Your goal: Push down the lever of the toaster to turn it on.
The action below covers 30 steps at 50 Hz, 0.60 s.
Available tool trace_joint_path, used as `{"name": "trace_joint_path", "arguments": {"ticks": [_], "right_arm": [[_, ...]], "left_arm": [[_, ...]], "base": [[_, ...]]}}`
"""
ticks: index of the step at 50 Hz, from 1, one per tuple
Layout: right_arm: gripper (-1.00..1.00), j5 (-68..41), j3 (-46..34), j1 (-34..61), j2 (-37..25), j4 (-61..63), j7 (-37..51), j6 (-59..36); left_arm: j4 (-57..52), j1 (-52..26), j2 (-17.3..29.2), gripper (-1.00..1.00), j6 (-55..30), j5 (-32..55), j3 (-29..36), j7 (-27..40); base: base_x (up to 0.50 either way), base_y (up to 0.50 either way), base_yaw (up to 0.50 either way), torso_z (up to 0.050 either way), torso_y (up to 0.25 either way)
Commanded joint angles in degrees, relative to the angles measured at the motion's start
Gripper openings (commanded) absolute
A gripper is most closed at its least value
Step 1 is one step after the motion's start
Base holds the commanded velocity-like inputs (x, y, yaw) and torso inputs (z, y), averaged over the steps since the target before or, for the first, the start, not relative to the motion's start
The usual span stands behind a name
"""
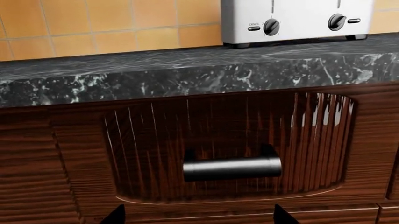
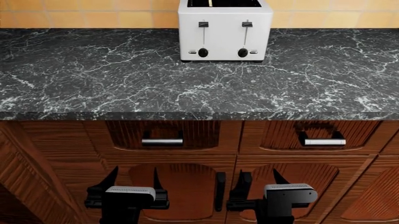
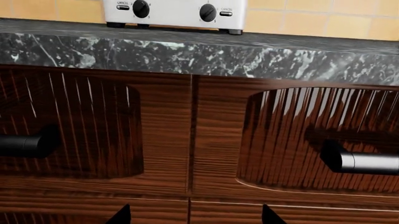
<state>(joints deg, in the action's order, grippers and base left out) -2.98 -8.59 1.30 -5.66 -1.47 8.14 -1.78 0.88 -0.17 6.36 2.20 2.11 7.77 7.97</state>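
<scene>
The white toaster [image 2: 225, 31] stands at the back of the black marble counter, against the tiled wall. Its two black slide levers [image 2: 204, 24] sit near the top of their slots, with two round black knobs [image 2: 203, 52] below them. Its lower front also shows in the left wrist view [image 1: 299, 21] and the right wrist view [image 3: 174, 11]. My left gripper [image 2: 132, 179] and right gripper [image 2: 260, 179] are open and empty. Both hang low in front of the wooden cabinet doors, well below the counter and far from the toaster.
The marble counter [image 2: 124, 74] has a thick front edge above the grippers. Below it are two wooden drawers with metal bar handles [image 2: 162, 141] [image 2: 324, 142], and cabinet doors with a dark vertical handle [image 2: 220, 189].
</scene>
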Motion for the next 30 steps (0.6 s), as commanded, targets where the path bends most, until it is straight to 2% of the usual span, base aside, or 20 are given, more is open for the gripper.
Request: {"name": "trace_joint_path", "arguments": {"ticks": [1, 21, 24, 27, 30], "right_arm": [[1.00, -1.56, -0.63, 0.23, -0.62, -0.64, -0.01, 1.23], [1.00, -2.67, -2.14, 0.04, -1.44, -0.03, 0.34, 2.25], [1.00, -3.01, -2.41, -0.85, -2.16, 5.06, 0.47, -0.33], [1.00, 0.15, -3.33, -3.24, -4.84, 19.73, 1.75, -6.35], [1.00, 2.97, -4.33, -3.02, -7.11, 34.50, 1.67, -15.10]], "left_arm": [[0.36, -0.20, 0.59, 1.00, -0.02, 0.24, 0.96, 0.69], [-0.20, -0.01, 1.33, 1.00, 0.89, 1.42, 1.43, 1.98], [-6.10, 0.39, 1.82, 1.00, -1.55, 3.20, 0.13, 2.46], [-19.16, 1.29, 3.24, 1.00, -5.63, 6.01, -1.97, 3.09], [-31.12, -0.49, 4.22, 1.00, -13.35, 9.47, -4.12, 4.83]], "base": [[0.00, 0.00, 0.00, 0.050, 0.000], [0.00, 0.00, 0.00, 0.050, 0.000], [0.00, 0.00, 0.00, 0.021, 0.000], [0.00, 0.00, 0.00, 0.000, 0.000], [0.00, 0.00, 0.00, 0.000, 0.000]]}}
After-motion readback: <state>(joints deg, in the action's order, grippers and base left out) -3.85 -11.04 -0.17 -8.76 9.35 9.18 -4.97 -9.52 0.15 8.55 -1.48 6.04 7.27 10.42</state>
